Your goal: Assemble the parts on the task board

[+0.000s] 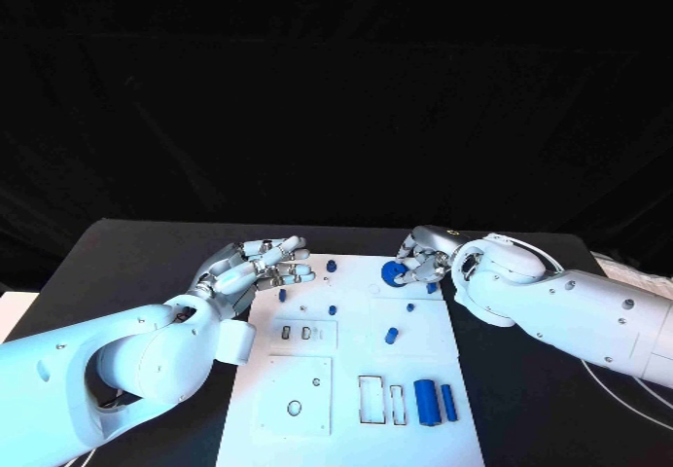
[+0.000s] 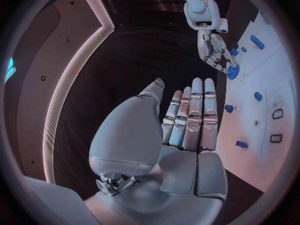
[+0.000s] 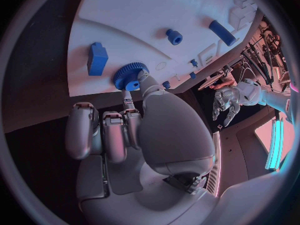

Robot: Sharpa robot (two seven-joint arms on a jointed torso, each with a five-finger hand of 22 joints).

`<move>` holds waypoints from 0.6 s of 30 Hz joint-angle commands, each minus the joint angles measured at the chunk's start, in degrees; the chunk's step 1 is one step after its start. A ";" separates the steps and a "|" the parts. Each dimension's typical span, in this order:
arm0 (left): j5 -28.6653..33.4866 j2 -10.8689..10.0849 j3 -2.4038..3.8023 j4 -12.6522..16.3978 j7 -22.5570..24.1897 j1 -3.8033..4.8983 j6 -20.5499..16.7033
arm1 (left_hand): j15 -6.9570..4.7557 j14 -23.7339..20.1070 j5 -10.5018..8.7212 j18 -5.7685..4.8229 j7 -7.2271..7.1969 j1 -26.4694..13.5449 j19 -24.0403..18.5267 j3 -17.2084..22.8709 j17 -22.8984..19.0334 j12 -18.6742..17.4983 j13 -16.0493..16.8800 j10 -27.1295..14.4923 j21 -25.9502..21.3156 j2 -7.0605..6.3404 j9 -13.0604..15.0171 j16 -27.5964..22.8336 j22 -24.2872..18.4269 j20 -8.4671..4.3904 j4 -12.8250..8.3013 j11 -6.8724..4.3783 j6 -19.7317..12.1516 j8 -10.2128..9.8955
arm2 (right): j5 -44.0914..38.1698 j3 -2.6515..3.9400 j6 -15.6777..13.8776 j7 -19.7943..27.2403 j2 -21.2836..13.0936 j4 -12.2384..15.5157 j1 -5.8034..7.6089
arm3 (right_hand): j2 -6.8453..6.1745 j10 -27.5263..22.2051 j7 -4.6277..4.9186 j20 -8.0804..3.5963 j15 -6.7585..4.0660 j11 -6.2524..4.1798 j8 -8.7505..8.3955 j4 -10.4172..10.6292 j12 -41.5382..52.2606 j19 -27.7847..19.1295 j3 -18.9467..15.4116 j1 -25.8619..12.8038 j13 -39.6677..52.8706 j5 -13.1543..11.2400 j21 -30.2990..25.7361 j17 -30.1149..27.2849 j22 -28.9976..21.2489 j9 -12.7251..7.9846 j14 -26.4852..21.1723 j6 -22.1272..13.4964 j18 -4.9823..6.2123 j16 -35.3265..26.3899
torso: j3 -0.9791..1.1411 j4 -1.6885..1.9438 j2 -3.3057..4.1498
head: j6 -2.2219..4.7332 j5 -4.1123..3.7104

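Fingers of the right hand (image 1: 425,261) pinch the blue gear (image 3: 130,75) at the board's (image 1: 421,331) far edge — likely to fit it; the left hand (image 1: 257,272) waits, fingers apart.

Before me lies a black tabletop (image 1: 140,253), running out to both sides. Behind it hangs a black curtain (image 1: 336,107). White cables (image 1: 628,274) lie at the tabletop's right edge.

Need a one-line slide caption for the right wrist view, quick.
Right hand touches a blue gear at the board edge.
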 commanded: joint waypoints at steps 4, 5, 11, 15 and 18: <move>0.02 0.09 0.04 0.07 0.10 0.10 1.30 | 0.35 -0.17 -0.21 0.18 0.04 -0.42 -0.04 -0.10 0.06 -0.22 -0.06 -0.41 -0.30 0.26 -0.01 -0.37 -0.05 0.29 -0.31 -0.03 -0.20 -0.24 | -5.08 -0.19 -0.98 0.13 0.20 0.90 -0.52 | 1.23 2.55 -0.82 -0.36 -0.73 -0.75 0.79 -0.51 1.15 0.88 1.82 1.42 8.53 -0.39 0.97 11.11 1.48 0.71 5.22 1.75 -1.27 0.32 | 0.02 0.05 0.01 | -0.18 -0.07; 0.02 0.09 0.04 0.07 0.09 0.10 1.31 | 0.35 -0.17 -0.21 0.18 0.04 -0.42 -0.04 -0.10 0.06 -0.22 -0.06 -0.41 -0.30 0.26 -0.01 -0.37 -0.05 0.29 -0.31 -0.03 -0.20 -0.24 | -5.26 -0.20 -1.05 0.17 0.22 1.04 -0.55 | 1.29 2.63 -0.87 -0.41 -0.77 -0.80 0.81 -0.55 1.28 0.95 2.02 1.42 8.67 -0.35 1.06 11.16 1.66 0.73 5.23 1.87 -1.31 0.34 | 0.00 0.05 0.02 | -0.20 -0.09; 0.02 0.12 0.04 0.05 0.07 0.10 1.35 | 0.36 -0.17 -0.22 0.19 0.05 -0.43 -0.04 -0.11 0.08 -0.20 -0.05 -0.42 -0.32 0.27 0.00 -0.41 -0.07 0.30 -0.33 -0.03 -0.21 -0.23 | -5.81 -0.21 -2.02 0.34 0.35 1.58 -0.65 | 1.42 2.86 -0.96 -0.53 -0.87 -0.89 0.79 -0.57 1.66 1.31 2.52 1.24 9.09 -0.24 1.45 11.32 2.49 0.76 5.26 2.10 -1.47 0.41 | 0.00 0.04 0.01 | -0.22 -0.08; 0.02 0.21 0.04 -0.02 0.02 0.10 1.43 | 0.36 -0.17 -0.22 0.19 0.05 -0.44 -0.04 -0.11 0.09 -0.21 -0.05 -0.43 -0.32 0.27 0.00 -0.41 -0.07 0.30 -0.33 -0.03 -0.21 -0.23 | -5.95 -0.21 -4.82 0.46 0.51 2.43 -0.70 | 1.35 3.03 -1.08 -0.70 -1.00 -1.04 0.59 -0.49 1.91 1.71 3.41 0.50 9.41 0.73 1.91 11.48 3.40 0.78 5.29 2.38 -1.64 0.48 | 0.02 0.09 0.01 | -0.11 -0.02; 0.02 0.26 0.04 -0.12 -0.02 0.10 1.48 | 0.36 -0.17 -0.22 0.19 0.06 -0.44 -0.04 -0.12 0.09 -0.21 -0.06 -0.44 -0.33 0.27 0.00 -0.42 -0.07 0.30 -0.34 -0.02 -0.22 -0.24 | -6.00 -0.20 -6.47 0.34 0.65 3.59 -0.72 | 1.29 3.13 -1.16 -0.77 -1.06 -1.08 0.51 -0.43 2.06 1.98 3.87 0.05 9.61 1.32 2.21 11.58 4.01 0.81 5.31 2.56 -1.76 0.53 | 0.03 0.14 0.04 | -0.13 0.16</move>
